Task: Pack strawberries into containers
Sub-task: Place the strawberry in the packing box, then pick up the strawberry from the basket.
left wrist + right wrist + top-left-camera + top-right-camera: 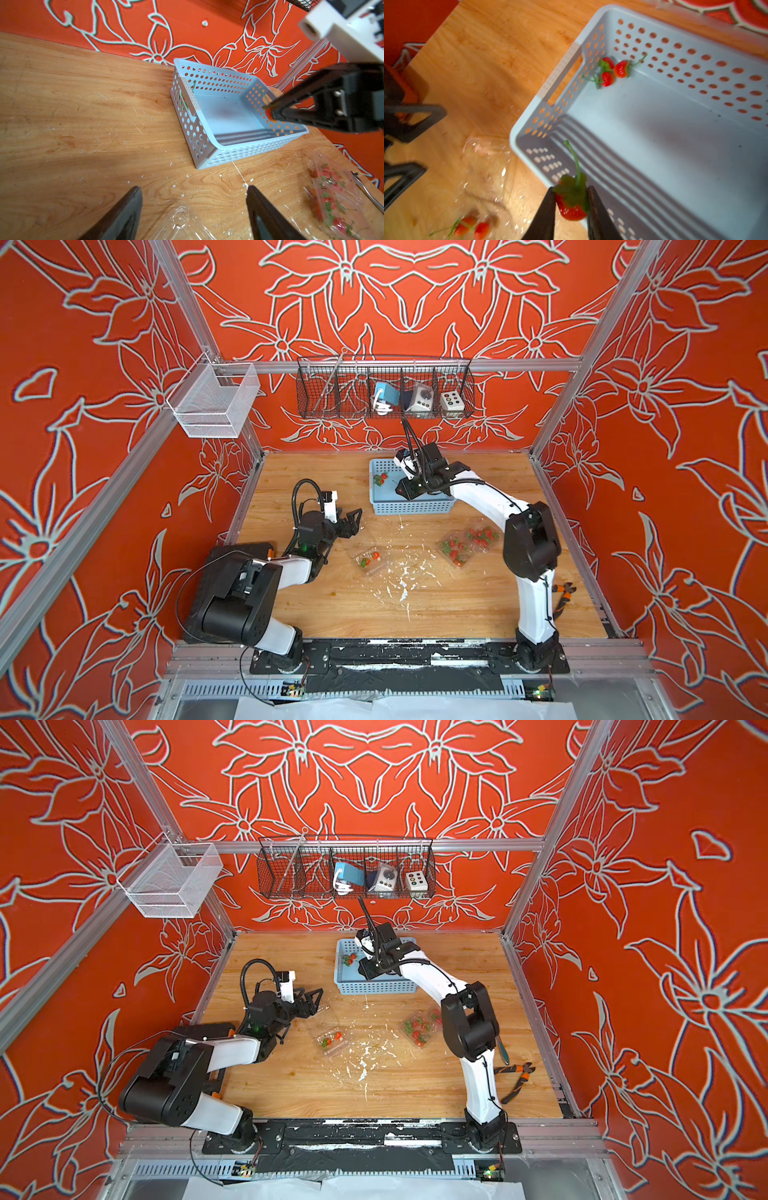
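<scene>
Right gripper (571, 197): jaws drawn in narrow, pinching one strawberry (572, 209) by its sides, green cap and stem up. It hangs over the near side of the blue basket (409, 506).

Left gripper (193, 188): jaws spread wide, nothing between them, low over the table left of the basket.

Basket: three strawberries (610, 70) huddled against its left wall, toward the far corner.

Clear container (376, 568), nearer and left of the basket: two berries (370, 559) inside.

Two more containers (455, 549), nearer and right of the basket, side by side, each holding a good many red berries.
</scene>
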